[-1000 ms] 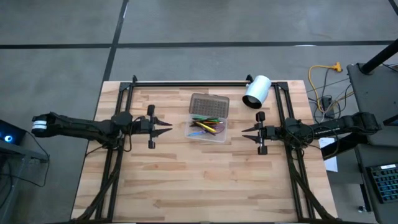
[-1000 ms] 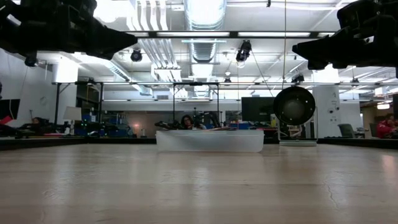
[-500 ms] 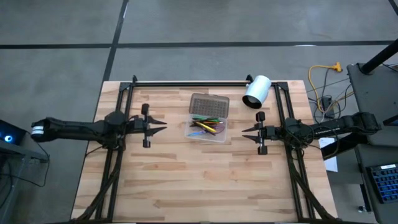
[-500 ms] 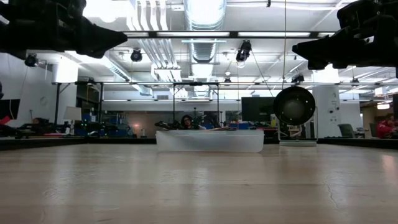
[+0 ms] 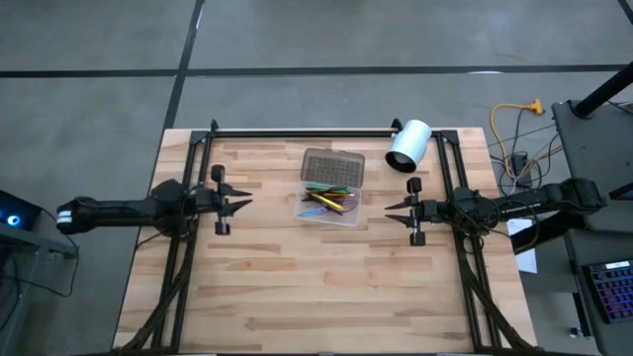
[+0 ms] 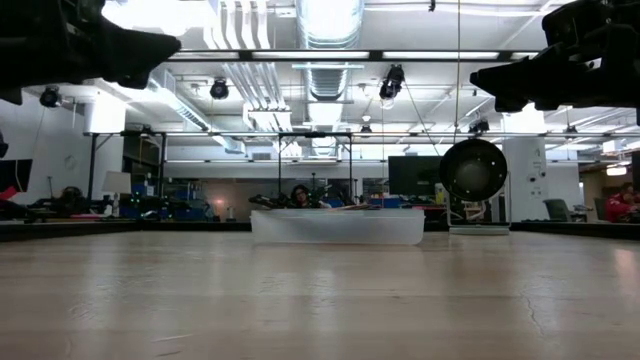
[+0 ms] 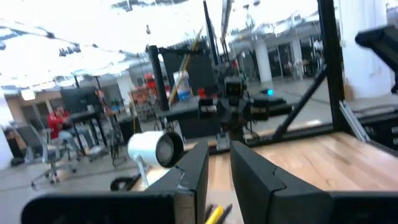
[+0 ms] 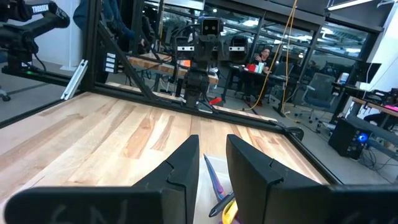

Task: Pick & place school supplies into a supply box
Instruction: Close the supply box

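Left gripper (image 5: 240, 201) retreated from supply box (image 5: 331, 187); white cylinder (image 5: 407, 146) beside.

Work surface: light wooden butcher-block table (image 5: 297, 287) with a black metal frame (image 5: 297, 133) along its far edge and sides.

A small translucent plastic supply box (image 5: 331, 201) with its grey textured lid open rests near the centre-rear, holding coloured pencils and pens (image 5: 326, 202). A white cylinder (image 5: 408, 145) lies on its side at the far right corner, well apart from the box.

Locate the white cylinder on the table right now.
In the high view the white cylinder lies at the table's far edge, just right of the supply box, nearer the right gripper.
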Motion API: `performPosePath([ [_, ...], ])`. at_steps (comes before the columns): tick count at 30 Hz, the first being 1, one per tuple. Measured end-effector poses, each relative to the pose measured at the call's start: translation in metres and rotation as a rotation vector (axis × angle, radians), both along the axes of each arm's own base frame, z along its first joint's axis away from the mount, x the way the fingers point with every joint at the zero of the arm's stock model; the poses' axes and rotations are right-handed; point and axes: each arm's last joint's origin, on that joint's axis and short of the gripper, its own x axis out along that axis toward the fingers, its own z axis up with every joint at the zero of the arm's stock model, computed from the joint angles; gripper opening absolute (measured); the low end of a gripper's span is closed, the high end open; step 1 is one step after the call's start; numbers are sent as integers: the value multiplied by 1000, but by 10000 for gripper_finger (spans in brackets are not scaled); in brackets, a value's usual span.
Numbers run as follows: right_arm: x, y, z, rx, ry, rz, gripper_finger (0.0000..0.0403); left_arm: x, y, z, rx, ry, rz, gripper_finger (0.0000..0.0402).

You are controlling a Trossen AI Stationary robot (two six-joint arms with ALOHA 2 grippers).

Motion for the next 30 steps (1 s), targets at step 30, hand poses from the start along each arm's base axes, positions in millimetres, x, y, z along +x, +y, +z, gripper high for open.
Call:
performPosePath([
  [30, 0, 0, 0, -1, 0, 0, 73, -17, -1, -14, -24, -39, 22, 54],
])
